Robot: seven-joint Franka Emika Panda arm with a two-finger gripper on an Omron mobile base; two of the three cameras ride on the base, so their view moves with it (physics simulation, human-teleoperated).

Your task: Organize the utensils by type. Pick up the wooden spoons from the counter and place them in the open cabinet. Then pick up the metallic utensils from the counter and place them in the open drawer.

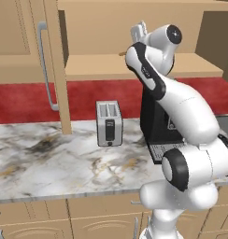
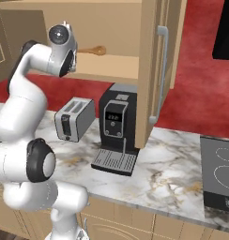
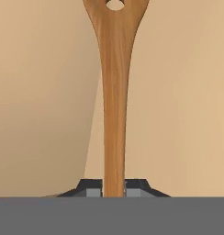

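The hand (image 3: 114, 189) is closed on the handle of a wooden spoon (image 3: 114, 101), which runs straight up the middle of the hand view. In the right base view's upper left, the spoon's bowl lies above the open cabinet's (image 2: 149, 70) shelf (image 2: 111, 68).

The white arm (image 1: 181, 116) reached up to the open cabinet's shelf (image 1: 102, 69), its hand largely hidden behind the wrist. A small orange-brown tip (image 1: 121, 53), possibly a wooden spoon, showed beside it. A toaster (image 1: 109, 123) and a black coffee machine (image 1: 155, 126) stood on the marble worktop (image 1: 55, 158).
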